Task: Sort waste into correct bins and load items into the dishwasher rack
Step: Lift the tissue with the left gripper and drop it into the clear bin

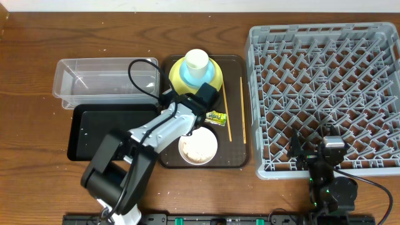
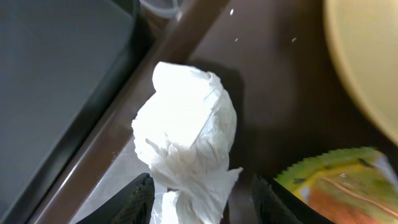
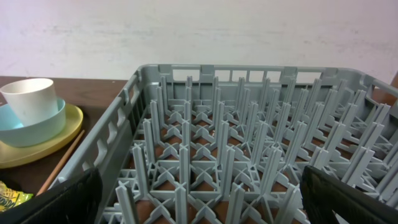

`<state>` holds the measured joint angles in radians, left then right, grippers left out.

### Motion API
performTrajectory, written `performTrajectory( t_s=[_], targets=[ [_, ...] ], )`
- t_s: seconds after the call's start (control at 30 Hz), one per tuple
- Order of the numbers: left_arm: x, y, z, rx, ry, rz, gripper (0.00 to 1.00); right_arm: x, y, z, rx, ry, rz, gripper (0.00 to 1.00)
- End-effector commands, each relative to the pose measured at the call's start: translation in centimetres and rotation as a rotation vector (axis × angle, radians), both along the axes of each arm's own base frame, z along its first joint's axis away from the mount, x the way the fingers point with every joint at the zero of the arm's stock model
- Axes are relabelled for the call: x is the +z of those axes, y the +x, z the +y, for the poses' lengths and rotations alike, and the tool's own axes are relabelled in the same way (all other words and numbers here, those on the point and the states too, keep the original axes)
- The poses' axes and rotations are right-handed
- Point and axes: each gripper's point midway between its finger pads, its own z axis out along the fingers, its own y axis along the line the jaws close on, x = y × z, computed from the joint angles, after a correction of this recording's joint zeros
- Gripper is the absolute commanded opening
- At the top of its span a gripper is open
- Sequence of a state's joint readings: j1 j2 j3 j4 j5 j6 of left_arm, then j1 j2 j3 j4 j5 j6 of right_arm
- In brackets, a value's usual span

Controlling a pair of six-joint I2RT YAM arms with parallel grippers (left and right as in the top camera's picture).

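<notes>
A crumpled white tissue [image 2: 186, 134] lies on the brown serving tray [image 2: 261, 93] beside its left rim. My left gripper [image 2: 204, 202] stands open around the tissue's lower end, with a gap at the right finger [image 2: 268, 202]. In the overhead view the left gripper [image 1: 184, 103] hides the tissue. The green-and-orange wrapper [image 1: 216, 116] lies just right of it. A white cup [image 1: 196, 60] sits in a blue bowl [image 1: 187, 75] on the yellow-green plate [image 1: 215, 78]. The white bowl [image 1: 198, 148] holds rice. My right gripper [image 1: 315, 150] hangs open over the grey rack [image 1: 325, 37].
The clear tub [image 1: 106, 81] and the black tray [image 1: 112, 131] sit left of the brown tray [image 1: 234, 159]. Two chopsticks [image 1: 242, 109] lie along its right side. The rack's upright pegs [image 3: 217, 124] fill the right wrist view.
</notes>
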<state>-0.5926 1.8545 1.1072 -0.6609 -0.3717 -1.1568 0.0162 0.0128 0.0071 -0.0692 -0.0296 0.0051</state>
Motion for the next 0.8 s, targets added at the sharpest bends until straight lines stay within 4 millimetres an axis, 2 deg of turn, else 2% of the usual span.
performTrajectory(
  t_s=[0.0, 0.1, 0.23, 0.4, 0.47, 0.57, 0.67, 0.77],
  targets=[
    [-1.3, -0.5, 0.6, 0.021, 0.025, 0.029, 0.54, -0.1, 0.0, 0.0, 0.003, -0.014, 0.003, 0.99],
    [-1.7, -0.5, 0.6, 0.022, 0.027, 0.032, 0.53, -0.1, 0.0, 0.0, 0.003, -0.014, 0.003, 0.99],
    [-1.6, -0.5, 0.5, 0.021, 0.023, 0.031, 0.30, -0.1, 0.0, 0.0, 0.003, -0.014, 0.003, 0.99],
    [-0.9, -0.3, 0.4, 0.021, 0.013, 0.014, 0.20, -0.1, 0.0, 0.0, 0.003, -0.014, 0.003, 0.99],
    [0.1, 0.0, 0.3, 0.006, 0.003, -0.009, 0.19, -0.1, 0.0, 0.0, 0.003, -0.014, 0.003, 0.99],
    [2.6, 0.7, 0.1, -0.063, -0.005, -0.059, 0.20, -0.1, 0.0, 0.0, 0.003, -0.014, 0.003, 0.99],
    [5.8, 1.4, 0.2, -0.167, 0.019, -0.118, 0.20, -0.1, 0.0, 0.0, 0.003, -0.014, 0.003, 0.99],
    [9.1, 1.8, 0.6, -0.198, 0.021, -0.200, 0.19, -0.1, 0.0, 0.0, 0.003, -0.014, 0.003, 0.99]
  ],
)
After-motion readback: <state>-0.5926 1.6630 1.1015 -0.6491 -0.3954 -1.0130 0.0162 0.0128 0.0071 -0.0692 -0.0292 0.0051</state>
